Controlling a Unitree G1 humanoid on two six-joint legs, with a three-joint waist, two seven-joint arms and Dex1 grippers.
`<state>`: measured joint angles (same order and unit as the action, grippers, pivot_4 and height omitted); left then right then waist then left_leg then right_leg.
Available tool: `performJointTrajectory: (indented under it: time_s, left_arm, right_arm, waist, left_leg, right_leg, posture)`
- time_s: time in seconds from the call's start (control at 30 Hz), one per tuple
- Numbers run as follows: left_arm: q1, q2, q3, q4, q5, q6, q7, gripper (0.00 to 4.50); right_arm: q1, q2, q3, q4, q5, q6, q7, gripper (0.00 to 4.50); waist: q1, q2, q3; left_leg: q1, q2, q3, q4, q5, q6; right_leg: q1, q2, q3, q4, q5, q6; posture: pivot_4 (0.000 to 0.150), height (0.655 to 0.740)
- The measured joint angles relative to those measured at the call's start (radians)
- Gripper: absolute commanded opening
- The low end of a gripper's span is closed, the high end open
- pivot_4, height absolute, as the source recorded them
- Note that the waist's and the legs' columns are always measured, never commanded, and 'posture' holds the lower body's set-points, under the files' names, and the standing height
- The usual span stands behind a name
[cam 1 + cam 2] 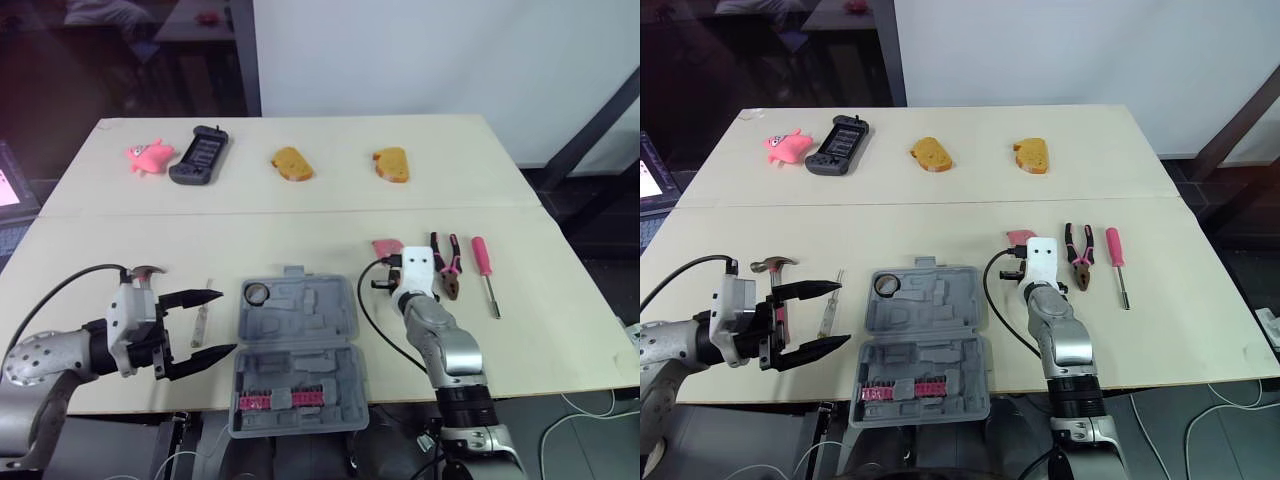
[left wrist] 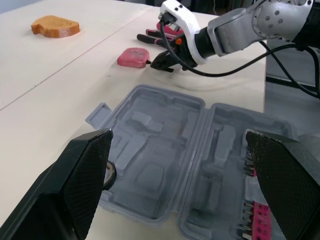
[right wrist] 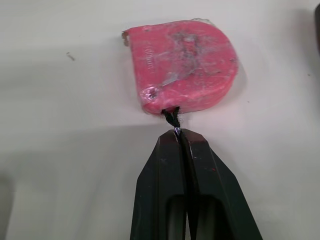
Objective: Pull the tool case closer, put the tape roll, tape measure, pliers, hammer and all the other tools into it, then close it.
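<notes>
Grey moulded plastic tool case [image 1: 297,350] lies open and flat at the near edge of the pale wooden counter [image 1: 300,215]. A black tape roll [image 1: 256,293] sits in the far left pocket of the case. A pink strip of bits [image 1: 280,400] runs along its near half.

Left gripper [image 1: 225,322] is just left of the case, jaws wide apart, holding nothing. A thin silver tool [image 1: 201,320] lies on the counter beside those jaws. The steel hammer head [image 1: 773,265] shows further left of the case, behind that gripper.

Right gripper [image 3: 177,131] is beyond the case's far right corner, jaws together, pinching the short black cord of the pink tape measure [image 3: 185,65]. The tape measure rests on the counter.

Pink-and-black-handled pliers [image 1: 447,268] lie right of the case, past the right gripper. A pink-handled screwdriver [image 1: 484,268] lies just right of the pliers.
</notes>
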<state>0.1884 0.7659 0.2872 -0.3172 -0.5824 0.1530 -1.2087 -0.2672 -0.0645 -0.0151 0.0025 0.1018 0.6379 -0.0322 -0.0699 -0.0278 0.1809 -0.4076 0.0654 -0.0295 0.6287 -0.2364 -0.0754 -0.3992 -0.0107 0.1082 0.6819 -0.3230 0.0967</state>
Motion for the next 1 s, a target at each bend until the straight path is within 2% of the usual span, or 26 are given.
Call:
performJointTrajectory:
  time_s: [0.17, 0.5, 0.67, 0.8, 1.0]
  left_arm:
    - [-0.016, 0.005, -0.023, 0.010, 0.001, 0.015, -0.012, 4.50]
    - [-0.051, 0.007, -0.078, 0.055, 0.007, 0.005, -0.051, 4.50]
    - [-0.083, 0.007, -0.100, 0.077, 0.009, -0.011, -0.075, 4.50]
    - [-0.091, 0.007, -0.118, 0.101, 0.019, -0.015, -0.090, 4.50]
    - [-0.121, 0.007, -0.119, 0.111, 0.029, -0.026, -0.097, 4.50]
  right_arm:
    - [0.160, -0.079, 0.087, -0.210, 0.019, 0.079, 0.127, 0.07]
    - [0.523, -0.227, 0.126, -0.651, 0.078, 0.305, 0.232, 0.07]
    - [0.674, -0.336, 0.109, -0.842, 0.148, 0.402, 0.309, 0.07]
    - [0.716, -0.389, 0.086, -0.884, 0.199, 0.444, 0.357, 0.07]
    - [0.717, -0.400, 0.071, -0.904, 0.243, 0.497, 0.371, 0.07]
  waist:
    - [0.001, 0.000, 0.000]
    - [0.002, 0.000, 0.000]
    - [0.023, 0.000, 0.000]
    - [0.034, 0.000, 0.000]
    - [0.034, 0.000, 0.000]
  left_leg:
    - [0.000, 0.000, 0.000, -0.001, 0.000, 0.000]
    - [0.000, 0.000, 0.000, 0.000, 0.000, 0.000]
    - [0.000, 0.000, -0.001, -0.001, 0.000, 0.000]
    - [-0.001, 0.000, -0.003, -0.002, -0.001, 0.001]
    - [-0.001, 0.000, -0.003, -0.002, -0.001, 0.001]
  right_leg:
    - [0.000, 0.000, 0.000, 0.000, 0.000, 0.000]
    - [0.000, 0.000, 0.000, 0.000, -0.002, -0.003]
    - [0.000, 0.000, -0.001, 0.000, -0.005, -0.002]
    - [0.000, 0.000, -0.002, 0.000, -0.007, -0.002]
    - [0.000, 0.000, -0.002, 0.000, -0.007, -0.002]
  posture:
    - [0.150, 0.7400]
    - [0.150, 0.7400]
    - [0.150, 0.7400]
    - [0.150, 0.7400]
    - [0.150, 0.7400]
